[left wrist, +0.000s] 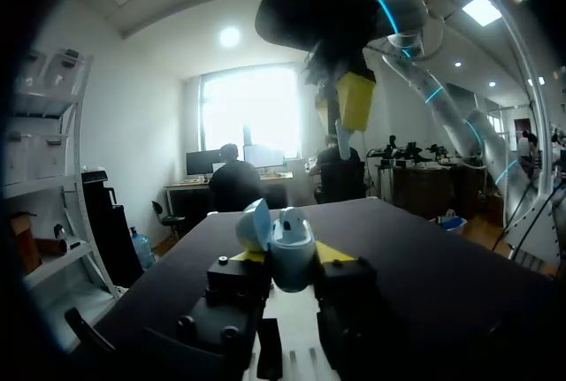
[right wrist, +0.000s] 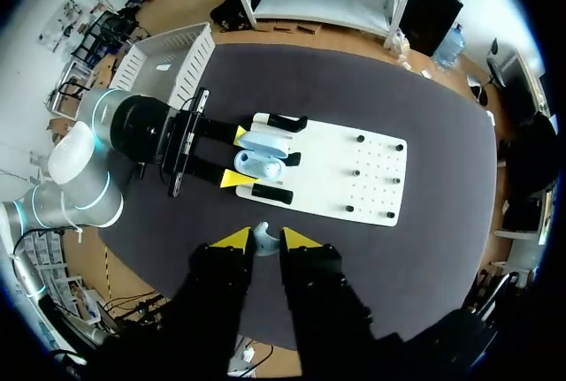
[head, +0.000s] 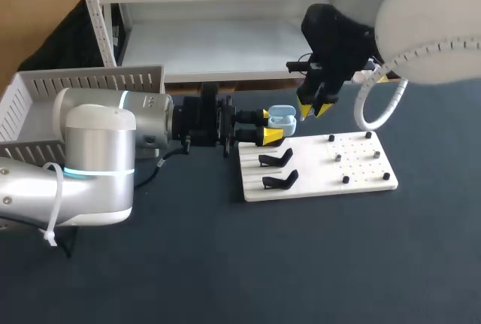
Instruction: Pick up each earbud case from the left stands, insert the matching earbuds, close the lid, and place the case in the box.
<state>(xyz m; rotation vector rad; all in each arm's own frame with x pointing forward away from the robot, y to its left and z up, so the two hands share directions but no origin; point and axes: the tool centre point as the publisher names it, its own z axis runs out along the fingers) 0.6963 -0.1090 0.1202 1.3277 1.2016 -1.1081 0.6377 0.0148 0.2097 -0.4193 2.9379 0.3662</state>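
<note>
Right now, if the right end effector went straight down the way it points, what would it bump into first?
Probably the white board, just past the open earbud case that the left end effector holds. The right end effector, pinching an earbud, hangs slightly beside the case, though depth is unclear.

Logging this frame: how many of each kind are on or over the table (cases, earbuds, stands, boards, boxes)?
Earbud case: 1, open, held by the left gripper
Earbud: 1, held by the right gripper
Black stands: 3, one partly hidden behind the case
White board: 1
White box: 1
Total: 7
</note>
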